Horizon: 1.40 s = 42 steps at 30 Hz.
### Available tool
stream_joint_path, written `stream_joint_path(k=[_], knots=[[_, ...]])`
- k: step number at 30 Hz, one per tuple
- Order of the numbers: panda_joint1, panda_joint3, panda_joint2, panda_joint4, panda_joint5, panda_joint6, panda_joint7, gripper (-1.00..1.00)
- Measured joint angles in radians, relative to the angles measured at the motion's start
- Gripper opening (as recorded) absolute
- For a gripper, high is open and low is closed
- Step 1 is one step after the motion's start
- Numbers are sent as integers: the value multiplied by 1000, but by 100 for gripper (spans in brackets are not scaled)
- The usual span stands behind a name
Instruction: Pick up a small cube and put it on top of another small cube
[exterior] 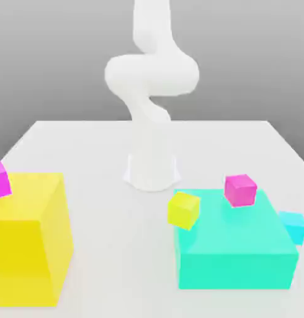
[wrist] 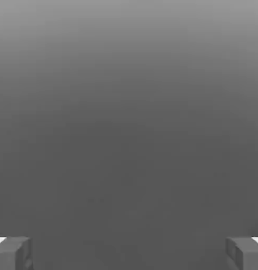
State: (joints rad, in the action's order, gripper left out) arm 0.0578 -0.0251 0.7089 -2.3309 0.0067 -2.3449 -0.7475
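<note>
As fingers [wrist: 239, 254] gape, cubes [exterior: 240, 190] wait.

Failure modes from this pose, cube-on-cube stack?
1. Wrong pair: four small cubes are out, and the task names no color, so the arm might choose an unintended one.
2. The yellow cube sits at the edge of the turquoise block; a slightly off grasp could tip it over the side.
3. The pincer is open with nothing between its fingers, and the hand view shows no cube to aim at, so the approach may start off blind.
</note>
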Motion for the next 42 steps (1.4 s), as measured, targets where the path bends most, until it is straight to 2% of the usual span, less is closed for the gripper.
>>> stream_joint_path(k=[10, 16, 23, 28, 29, 36, 42], knots=[[218, -132, -366, -125, 13, -181, 201, 0], [327, -232, -583, -199, -14, -289, 295, 0], [483, -297, -847, -278, -136, -413, 334, 0], [575, -192, -1030, -253, -280, -545, 240, 0], [594, -169, -1059, -247, -300, -568, 225, -100], [596, -167, -1063, -247, -305, -571, 221, -100], [520, -272, -868, -289, -142, -424, 349, -100]])
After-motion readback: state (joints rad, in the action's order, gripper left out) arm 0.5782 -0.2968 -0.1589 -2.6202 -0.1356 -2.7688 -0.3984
